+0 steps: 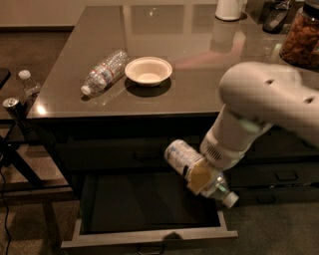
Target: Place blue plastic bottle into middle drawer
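My gripper (202, 178) is shut on the blue plastic bottle (183, 157), a stubby clear bottle with a pale label and a white cap (231, 200). The bottle is tilted, cap down to the right, held just above the right part of the open middle drawer (149, 239). The drawer is pulled out, with a black inside and a pale grey front rim. My white arm (264, 104) comes in from the upper right and hides the counter edge behind it.
On the dark glossy counter (189, 94) lie a longer ribbed clear bottle (103, 72) and a white bowl (148, 70). A white jug (229, 9) and a jar of nuts (302, 35) stand at the back right. A side rack (15, 119) with a bottle and can is on the left.
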Motion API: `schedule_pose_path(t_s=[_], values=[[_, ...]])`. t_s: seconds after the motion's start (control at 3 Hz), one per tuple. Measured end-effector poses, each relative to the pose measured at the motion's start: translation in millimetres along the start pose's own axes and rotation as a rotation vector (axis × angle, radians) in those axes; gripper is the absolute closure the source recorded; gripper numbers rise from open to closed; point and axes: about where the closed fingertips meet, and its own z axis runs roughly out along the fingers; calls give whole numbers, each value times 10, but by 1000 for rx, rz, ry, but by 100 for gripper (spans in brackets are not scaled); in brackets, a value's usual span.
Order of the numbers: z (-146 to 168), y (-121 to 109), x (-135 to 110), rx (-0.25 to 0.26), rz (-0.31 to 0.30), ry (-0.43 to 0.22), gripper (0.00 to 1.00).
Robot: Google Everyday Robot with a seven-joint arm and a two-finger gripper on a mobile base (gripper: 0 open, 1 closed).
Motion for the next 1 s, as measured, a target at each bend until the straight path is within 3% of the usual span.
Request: schedule_pose_path(t_s=[0.67,1.0], values=[[1051,152,-117,-112,72,34,100],[1052,152,-116,-113,72,34,100]])
